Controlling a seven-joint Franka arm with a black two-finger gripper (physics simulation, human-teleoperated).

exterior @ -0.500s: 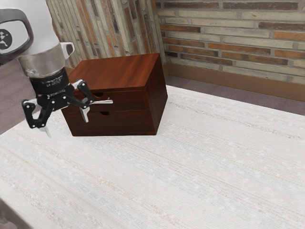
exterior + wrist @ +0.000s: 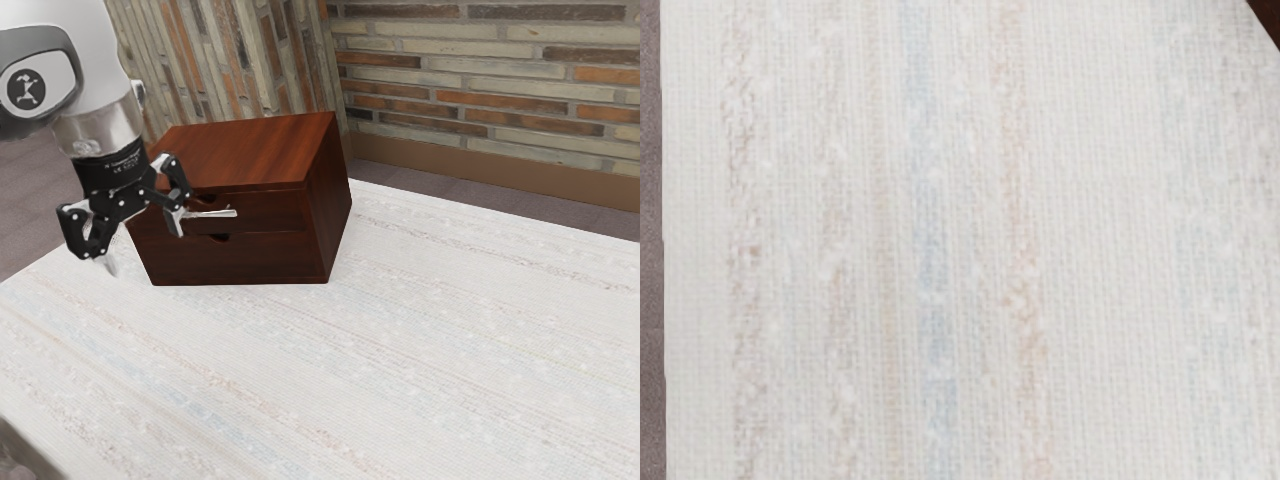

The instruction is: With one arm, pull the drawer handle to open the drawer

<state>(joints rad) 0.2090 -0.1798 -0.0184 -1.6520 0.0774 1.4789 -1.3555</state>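
Tool (image 2: pixel 145 248): spread wide, holding nothing; lifted and edged toward the cabinet (image 2: pixel 255 150) over the last half second.
Handle (image 2: pixel 216 212): on the upper drawer (image 2: pixel 265 210), just beside my nearer finger, ungrasped.
Drawer: unmoved, looks closed.
Table (image 2: pixel 960 240): beneath my hand.

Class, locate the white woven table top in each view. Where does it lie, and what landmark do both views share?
Exterior view: the table top spreads across the lower half, under the wooden drawer box.
Wrist view: the table top lies directly beneath the hand, faintly striped.
Shared landmark: the table top's edge against the grey floor.
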